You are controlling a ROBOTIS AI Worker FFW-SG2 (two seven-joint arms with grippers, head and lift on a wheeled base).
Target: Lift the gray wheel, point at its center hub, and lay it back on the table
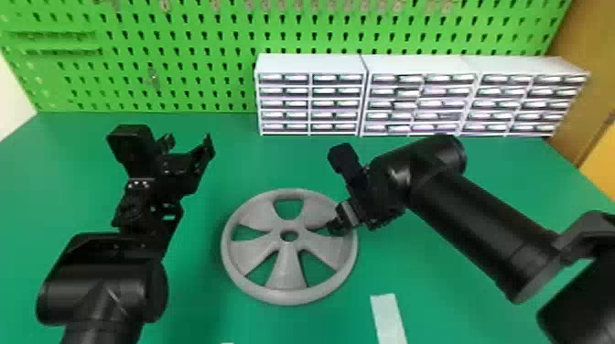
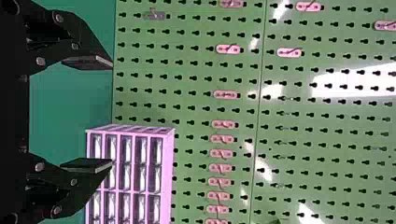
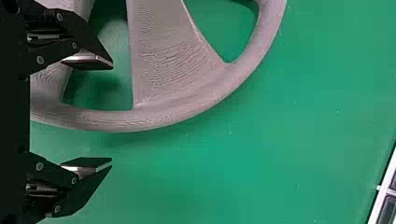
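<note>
The gray wheel (image 1: 287, 274) lies flat on the green table. My right gripper (image 1: 341, 224) is over its right rim in the head view. In the right wrist view my right gripper (image 3: 112, 115) stands open, one finger over a gap between spokes and the other outside the rim of the wheel (image 3: 163, 119). My left gripper (image 1: 190, 142) is raised to the left of the wheel, apart from it. The left wrist view has my left gripper (image 2: 112, 113) open with nothing between its fingers, facing the pegboard.
White drawer cabinets (image 1: 311, 98) stand along the table's back edge, before a green pegboard (image 1: 196, 59). A pale strip (image 1: 388, 318) lies on the table (image 1: 439, 283) near the front, right of the wheel.
</note>
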